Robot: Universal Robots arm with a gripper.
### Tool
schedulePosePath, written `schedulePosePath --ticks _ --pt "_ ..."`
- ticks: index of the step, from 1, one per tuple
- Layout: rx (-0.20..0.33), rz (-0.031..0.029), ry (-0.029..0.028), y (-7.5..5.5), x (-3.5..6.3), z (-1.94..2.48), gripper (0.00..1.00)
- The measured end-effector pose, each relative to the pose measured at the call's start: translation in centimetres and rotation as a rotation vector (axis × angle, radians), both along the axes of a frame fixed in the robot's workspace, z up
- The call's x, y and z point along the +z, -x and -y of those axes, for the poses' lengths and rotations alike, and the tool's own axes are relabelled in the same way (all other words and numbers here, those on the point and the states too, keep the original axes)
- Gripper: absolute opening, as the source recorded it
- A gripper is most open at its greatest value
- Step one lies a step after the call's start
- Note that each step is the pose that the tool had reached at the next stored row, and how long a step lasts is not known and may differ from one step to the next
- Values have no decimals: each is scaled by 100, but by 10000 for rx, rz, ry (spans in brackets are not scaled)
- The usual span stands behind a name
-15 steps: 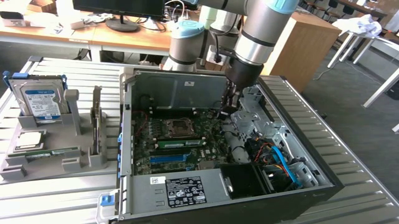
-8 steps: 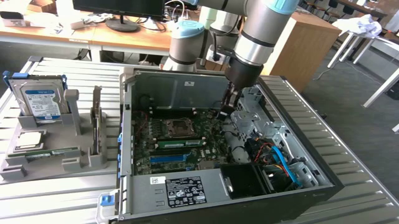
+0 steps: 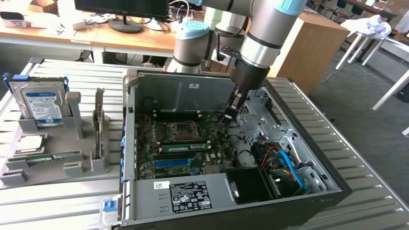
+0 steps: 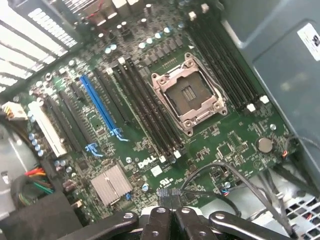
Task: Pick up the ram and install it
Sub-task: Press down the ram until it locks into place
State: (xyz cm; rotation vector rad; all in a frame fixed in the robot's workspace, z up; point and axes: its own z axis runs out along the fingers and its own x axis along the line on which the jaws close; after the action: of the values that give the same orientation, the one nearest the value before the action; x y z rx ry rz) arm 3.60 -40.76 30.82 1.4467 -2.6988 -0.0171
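The ram (image 3: 54, 156), a thin green stick, lies in the front slot of a grey holder (image 3: 64, 173) at the exterior view's left, outside the computer case. My gripper (image 3: 231, 116) reaches down into the open case and hangs just above the green motherboard (image 3: 191, 139), far from the ram. In the wrist view the gripper (image 4: 170, 194) is shut with nothing between its fingers. It sits over black cables (image 4: 235, 175) beside the open processor socket (image 4: 189, 95). Long dark memory slots (image 4: 150, 117) run alongside the socket.
The holder also carries a hard drive (image 3: 41, 103), a square silver processor chip (image 3: 30, 143) and an upright dark card (image 3: 99, 122). The case walls (image 3: 191, 88), a power supply (image 3: 185, 194) and blue cables (image 3: 290, 167) hem in the board. A blue slot (image 4: 100, 105) lies farther along it.
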Motion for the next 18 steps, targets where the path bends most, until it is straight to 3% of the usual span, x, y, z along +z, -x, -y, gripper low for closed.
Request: schedulePosePath --ticks 18 --pt "-2643 1 209 0 -26 0 10"
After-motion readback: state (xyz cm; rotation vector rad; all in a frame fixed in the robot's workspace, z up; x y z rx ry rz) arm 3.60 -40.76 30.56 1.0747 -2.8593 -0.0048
